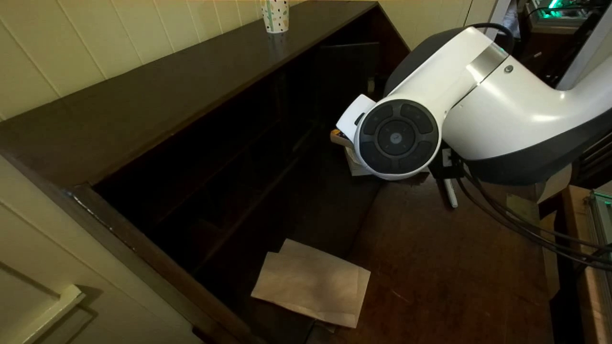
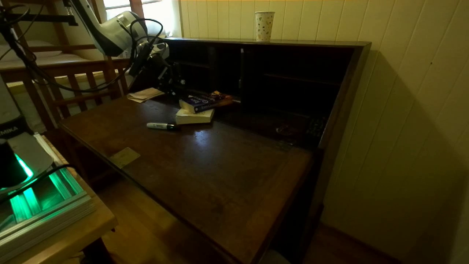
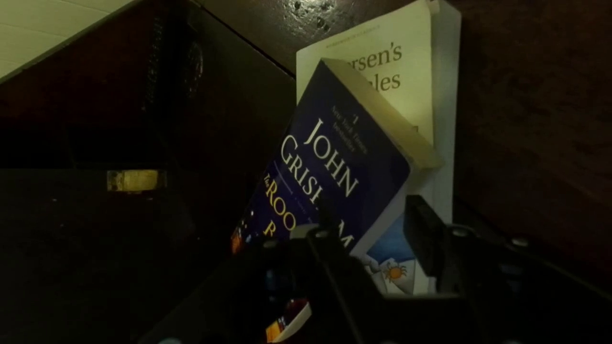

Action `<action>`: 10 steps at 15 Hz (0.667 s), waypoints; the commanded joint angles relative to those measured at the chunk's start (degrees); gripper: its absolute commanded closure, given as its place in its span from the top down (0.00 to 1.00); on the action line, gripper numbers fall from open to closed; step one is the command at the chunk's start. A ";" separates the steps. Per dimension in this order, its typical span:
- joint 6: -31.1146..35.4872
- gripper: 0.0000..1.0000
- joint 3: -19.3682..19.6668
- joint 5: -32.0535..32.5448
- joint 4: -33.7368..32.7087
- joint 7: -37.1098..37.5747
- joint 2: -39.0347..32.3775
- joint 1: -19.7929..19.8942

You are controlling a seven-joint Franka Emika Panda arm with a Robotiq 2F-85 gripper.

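Note:
A dark blue paperback (image 3: 334, 157) lies askew on top of a pale, thick book (image 3: 373, 43), its pages' edge facing up and right in the wrist view. In an exterior view the blue paperback (image 2: 205, 102) and the pale book (image 2: 194, 117) form a small stack on the desk. My gripper (image 3: 373, 215) is over the stack, its fingers (image 3: 423, 234) parted. Between them show a corner of the blue cover and a picture on the pale book; nothing is seen gripped. The gripper (image 2: 177, 87) appears beside the stack; whether it touches is unclear.
A marker (image 2: 159, 126) lies on the desk (image 2: 205, 165) near the books. Folded brown paper (image 1: 313, 282) rests farther along, and a spotted cup (image 2: 264, 25) stands on the top shelf (image 1: 191, 86). Dark cubbyholes (image 2: 300, 84) and a door panel (image 2: 242, 69) border the back.

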State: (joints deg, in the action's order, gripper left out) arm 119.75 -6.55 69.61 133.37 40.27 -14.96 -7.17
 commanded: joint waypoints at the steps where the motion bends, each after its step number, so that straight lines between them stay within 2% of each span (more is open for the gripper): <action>1: 1.73 0.72 -0.21 -3.40 0.94 -2.07 2.77 0.70; 5: 7.08 0.99 0.67 -8.45 2.57 -2.46 5.70 2.39; 10: 25.24 1.00 4.29 -17.53 8.11 -9.56 10.01 7.29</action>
State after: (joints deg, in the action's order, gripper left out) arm 135.64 -4.46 56.93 136.38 35.61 -9.18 -2.78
